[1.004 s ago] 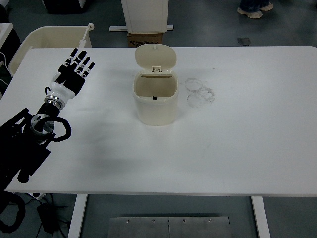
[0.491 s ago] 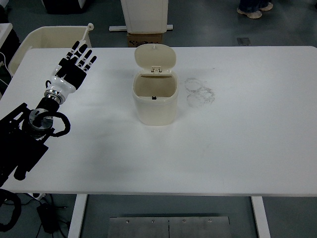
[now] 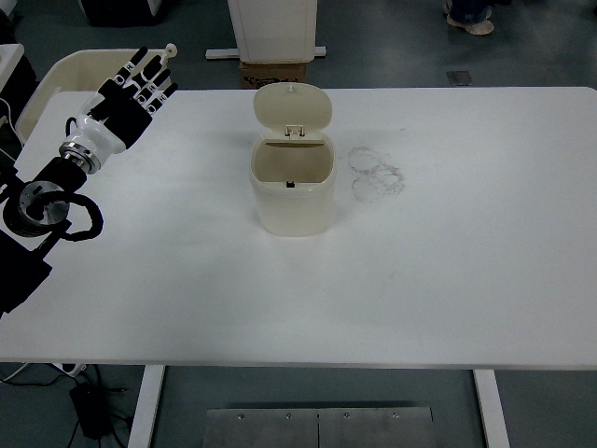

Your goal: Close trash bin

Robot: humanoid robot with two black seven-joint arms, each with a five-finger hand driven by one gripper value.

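1. While our left hand [image 3: 126, 93] hovers over the table's far left corner, its fingers are spread apart and hold nothing.
2. We see our left arm [image 3: 47, 201] coming in from the left edge, black, with a cable looped at the wrist joint.
3. We find the trash bin [image 3: 292, 187] standing upright a little left of the middle of the white table [image 3: 420, 299], toward its far side, well apart from our hand.
4. Its lid [image 3: 293, 111] is tipped up and back on the hinge at the far rim, so the inside of the bin shows.
5. We note faint ring marks [image 3: 377, 175] on the tabletop just to the right of the bin.
6. Beyond the far left corner we see a cream tub [image 3: 70, 70], partly behind our hand.
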